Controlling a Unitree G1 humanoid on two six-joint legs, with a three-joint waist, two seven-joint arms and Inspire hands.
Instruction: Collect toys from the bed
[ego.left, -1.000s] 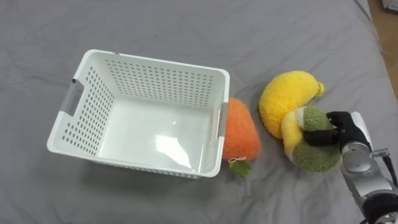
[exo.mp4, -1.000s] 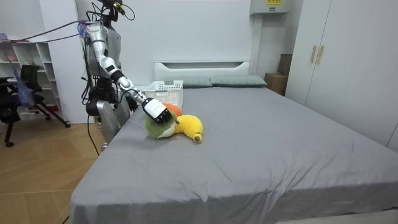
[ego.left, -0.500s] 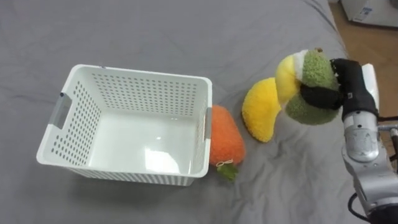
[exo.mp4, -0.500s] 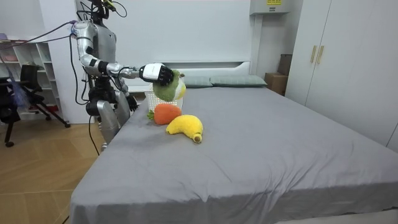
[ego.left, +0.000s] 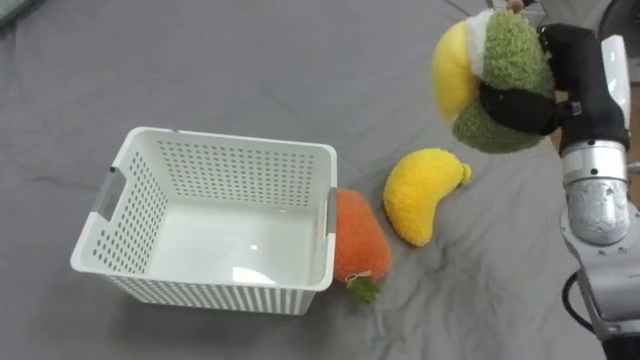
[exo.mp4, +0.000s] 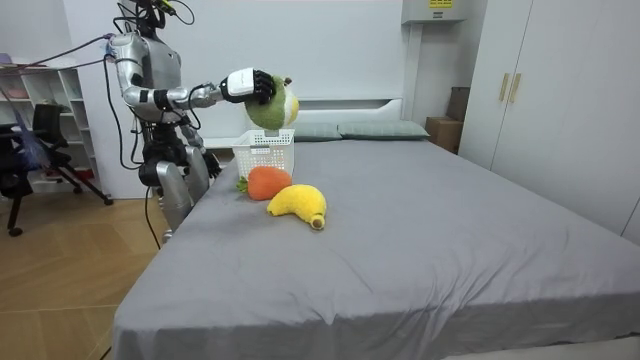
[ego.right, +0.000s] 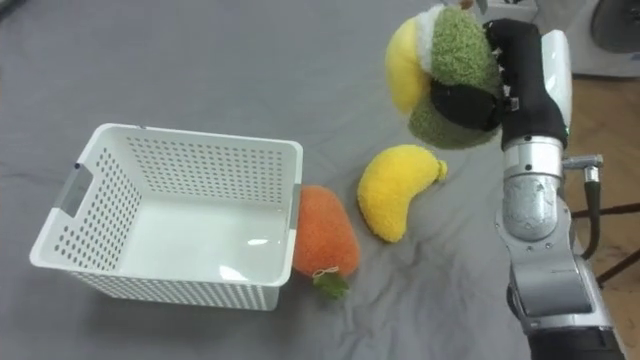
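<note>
Position of the load relative to the basket (ego.left: 228, 148) governs the coming move: the green-and-yellow plush toy (ego.left: 490, 75) hangs in my right hand (ego.left: 568, 70) high above the bed (ego.left: 250, 60), at the far right of the left eye view, and the basket lies below it and well off to my left. The basket stands upright on the grey cover, opening upward, nothing in it, with its long axis running left to right across my view and its short right wall facing the load. Between that wall and the spot beneath my hand lie two more toys. The orange carrot toy (ego.left: 358, 240) touches the basket's right wall, long axis pointing roughly toward me and leaf end nearest me. The yellow banana toy (ego.left: 420, 193) lies just beside the carrot, further right, and is curved, with its thin tip pointing away to the right. My right hand is closed round the plush toy, dark fingers (ego.left: 515, 108) wrapped across its green part from the right side, while the yellow part projects to the left, clear of the grasp. I judge that the transfer calls for a leftward and downward carry over both lying toys and the near rim, with release only once the load is above the basket floor
</note>
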